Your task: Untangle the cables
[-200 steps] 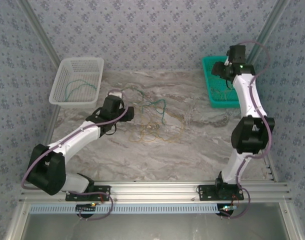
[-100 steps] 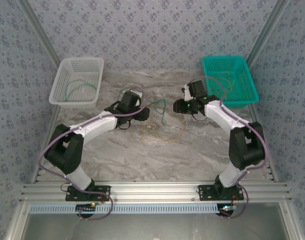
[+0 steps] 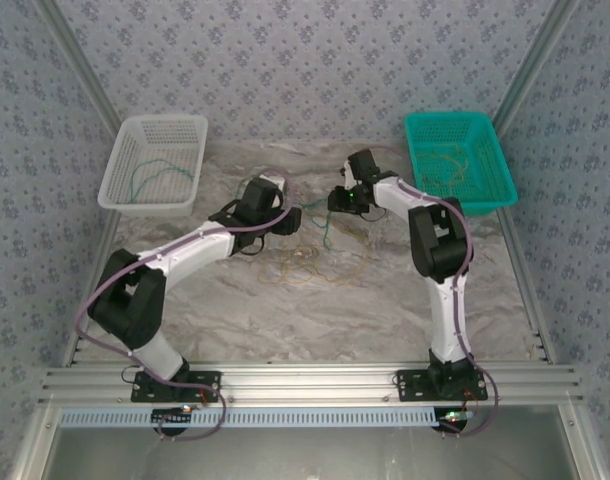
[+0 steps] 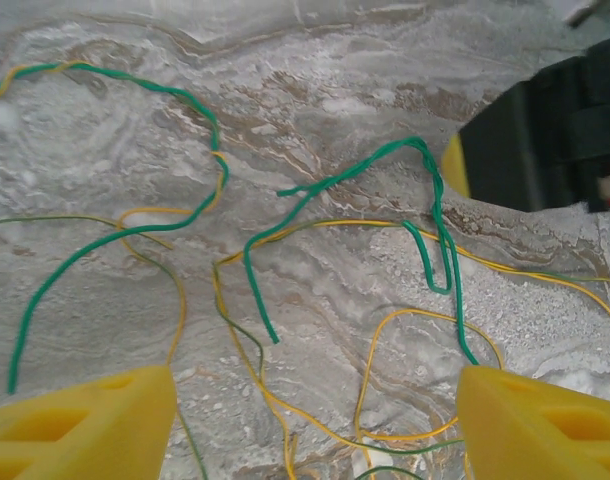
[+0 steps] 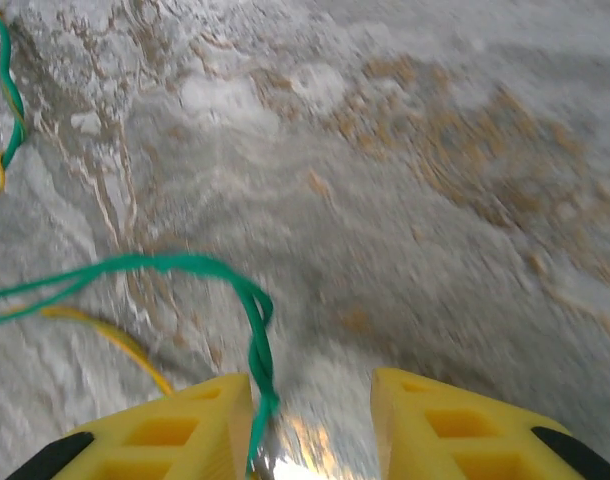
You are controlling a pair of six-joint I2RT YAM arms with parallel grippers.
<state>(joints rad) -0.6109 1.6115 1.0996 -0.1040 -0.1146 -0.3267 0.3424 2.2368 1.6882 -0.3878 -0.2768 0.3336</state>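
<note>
- Marble-look table up by the arm bases is bare, and nothing has changed there.
- Mid-table, the cables lie in a loose pile, yellow loops with green ones crossing them. The pile looks the same as a second ago.
- The left gripper has reached in from the left to the edge of that pile. In its wrist view the yellow fingers are wide apart and hold nothing, with cable lying flat on the table between them.
- Big change: the right gripper was over the green basket a second ago. It has now swung right across to the far side of the pile, nose to nose with the left one.
- Its jaws are apart too. A green strand drops down along the inner face of one finger, but I'd say it isn't pinched yet.
- My read is that both are lining up on the same knot from opposite sides to pull a green one free, so this is the grab stage.
- Further back, the white basket has a green cable in it and the green basket has yellowish ones. Sorting looks partly done, with plenty left on the table.
- Writing: none I can read. The wallpaper is just a small repeating pattern, with no logos or labels.
</note>
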